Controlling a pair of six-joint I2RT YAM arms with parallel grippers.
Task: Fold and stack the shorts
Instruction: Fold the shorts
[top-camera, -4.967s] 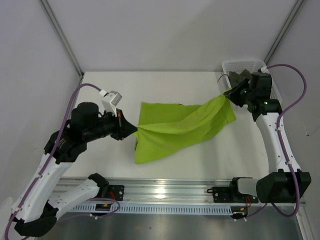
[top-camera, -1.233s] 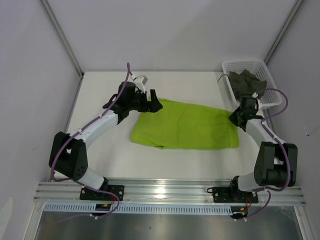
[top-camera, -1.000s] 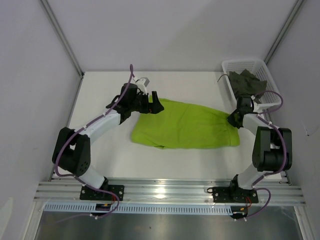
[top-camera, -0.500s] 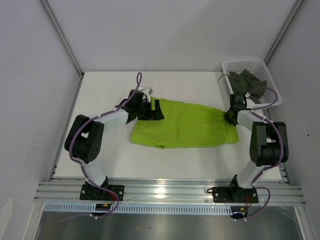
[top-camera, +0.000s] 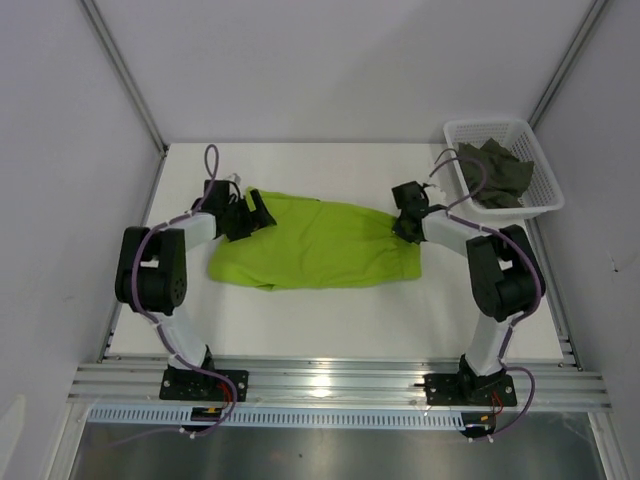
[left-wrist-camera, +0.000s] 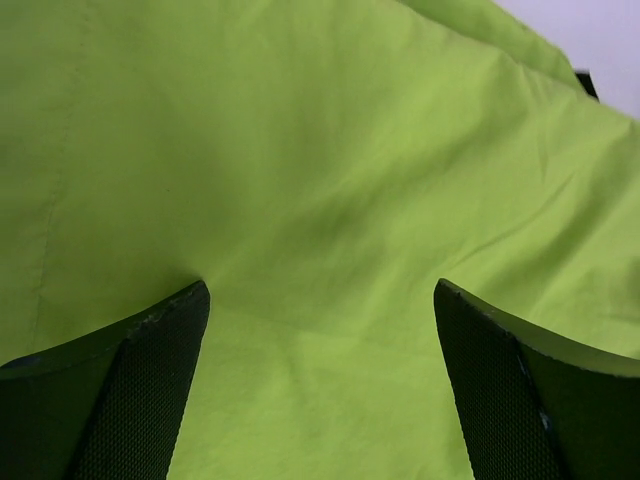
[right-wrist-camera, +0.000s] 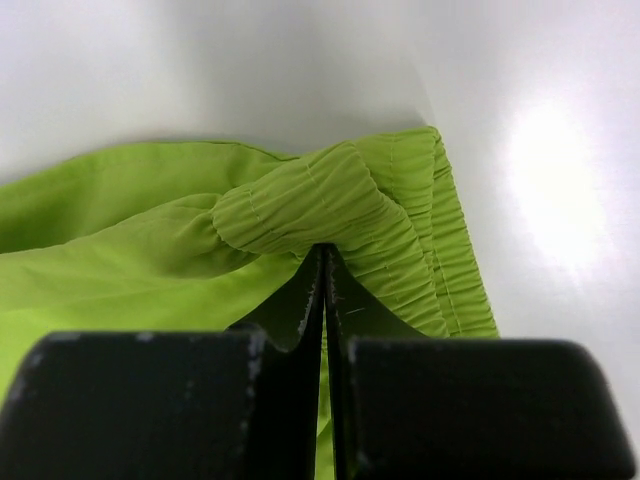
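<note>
White matte surface, boxed in by plain grey walls at the back and on both sides, with slim metal corner posts running up from the far corners. Ribbed aluminium rail along the near edge carries both arm bases. There is glare on the surface near the right wrist camera.

Lime green cloth shorts lie spread flat mid-surface, long axis left-right, lightly wrinkled, with the elastic waistband at the right end.

Left hand is at the shorts' far-left corner. Its fingers are spread wide just over the fabric and grip nothing.

Right hand is at the far-right corner, clamped fully closed with a bunched fold of the waistband pinched at its tip.

White plastic mesh basket sits in the far-right corner of the surface, apart from the green pair. Dark olive-grey cloth shorts are crumpled inside it.

Purple cables loop above both arms.
</note>
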